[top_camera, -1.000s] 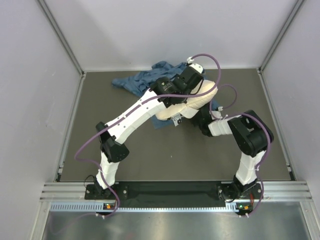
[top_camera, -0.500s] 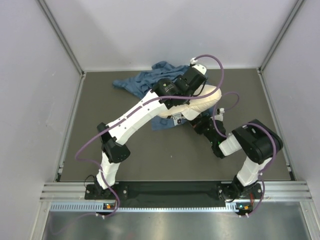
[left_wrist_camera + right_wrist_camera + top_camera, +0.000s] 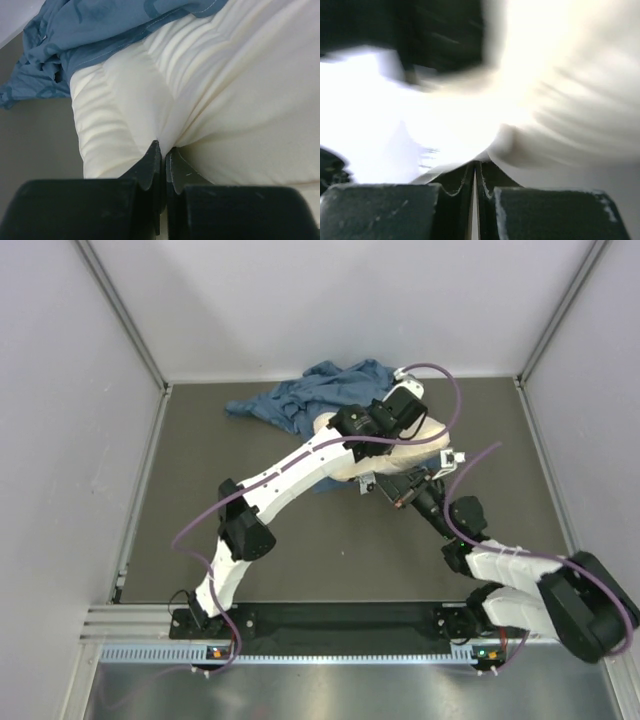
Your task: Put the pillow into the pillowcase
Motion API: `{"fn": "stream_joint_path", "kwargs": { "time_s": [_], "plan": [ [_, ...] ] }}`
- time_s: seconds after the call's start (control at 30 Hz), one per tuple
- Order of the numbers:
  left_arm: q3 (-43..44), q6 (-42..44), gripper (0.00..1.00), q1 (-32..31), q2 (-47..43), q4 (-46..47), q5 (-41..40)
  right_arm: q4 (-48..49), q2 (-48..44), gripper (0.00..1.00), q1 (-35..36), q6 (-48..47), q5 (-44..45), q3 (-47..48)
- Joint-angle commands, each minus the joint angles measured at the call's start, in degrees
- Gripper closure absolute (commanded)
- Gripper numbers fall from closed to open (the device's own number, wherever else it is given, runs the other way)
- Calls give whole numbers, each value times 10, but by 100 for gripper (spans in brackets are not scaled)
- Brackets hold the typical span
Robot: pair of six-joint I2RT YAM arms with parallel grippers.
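Lab test booth: plain panel walls (image 3: 330, 310), aluminium rail (image 3: 130, 620).

My left arm reaches diagonally across the grey bench (image 3: 190, 470), and its tool (image 3: 388, 430) is down on top of the cream pillow (image 3: 415, 452). My right tool (image 3: 402, 488) meets the pillow's near edge. The crumpled blue pillowcase (image 3: 310, 392) lies at the far side, touching the pillow. From up here I cannot see how either tool's fingers stand.

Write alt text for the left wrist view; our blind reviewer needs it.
The left gripper, jaws shut, pinches a fold of the cream-white pillow, which fills most of the view. The crumpled blue pillowcase lies over the pillow's far edge, with grey table at left.
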Motion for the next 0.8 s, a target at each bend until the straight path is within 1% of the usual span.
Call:
{"fn": "stream_joint_path", "kwargs": {
  "time_s": [0.0, 0.07, 0.1, 0.13, 0.17, 0.2, 0.23, 0.3, 0.37, 0.4, 0.43, 0.47, 0.5, 0.57, 0.6, 0.63, 0.67, 0.73, 0.77],
  "plan": [
    [-22, -10, 100, -1, 14, 56, -33, -18, -120, 100, 6, -53, -12, 36],
    [-14, -10, 100, -1, 13, 57, -46, -99, -181, 100, 6, -83, 18, 40],
    [-7, -10, 100, 2, 8, 56, -48, -185, -199, 100, 6, -87, 39, 39],
    [10, -10, 100, 3, 4, 54, -48, -229, -213, 100, 5, -89, 87, 40],
    [20, -8, 100, 5, -1, 52, -47, -265, -234, 99, 5, -89, 112, 37],
    [29, -6, 100, 9, -11, 47, -48, -330, -239, 96, 4, -82, 131, 36],
    [43, -4, 100, 9, -16, 43, -50, -354, -242, 88, 3, -75, 164, 34],
    [47, -1, 100, 9, -36, 43, -53, -405, -240, 83, 2, -28, 196, 23],
    [46, -1, 100, 9, -45, 39, -53, -405, -232, 74, 2, 20, 224, -14],
    [45, -1, 100, 9, -51, 37, -53, -402, -231, 68, 2, 35, 230, -25],
    [44, 1, 100, 9, -52, 32, -58, -395, -231, 63, 2, 44, 245, -46],
    [45, 3, 100, 9, -53, 30, -61, -392, -231, 56, 1, 60, 251, -54],
    [44, 5, 100, 9, -53, 28, -65, -398, -230, 44, 2, 70, 261, -58],
    [44, 9, 100, 9, -57, 25, -73, -405, -211, 33, 1, 75, 274, -58],
    [45, 10, 100, 9, -58, 25, -74, -405, -200, 21, 1, 73, 278, -54],
    [45, 11, 100, 10, -60, 28, -69, -392, -187, 16, 0, 67, 280, -41],
    [45, 11, 100, 9, -66, 29, -67, -388, -150, 12, 0, 62, 283, -31],
    [45, 11, 100, 9, -70, 31, -65, -375, -108, 9, -6, 66, 288, -5],
    [45, 12, 100, 10, -72, 31, -62, -342, -59, 9, -11, 69, 285, 3]
  ]
}}
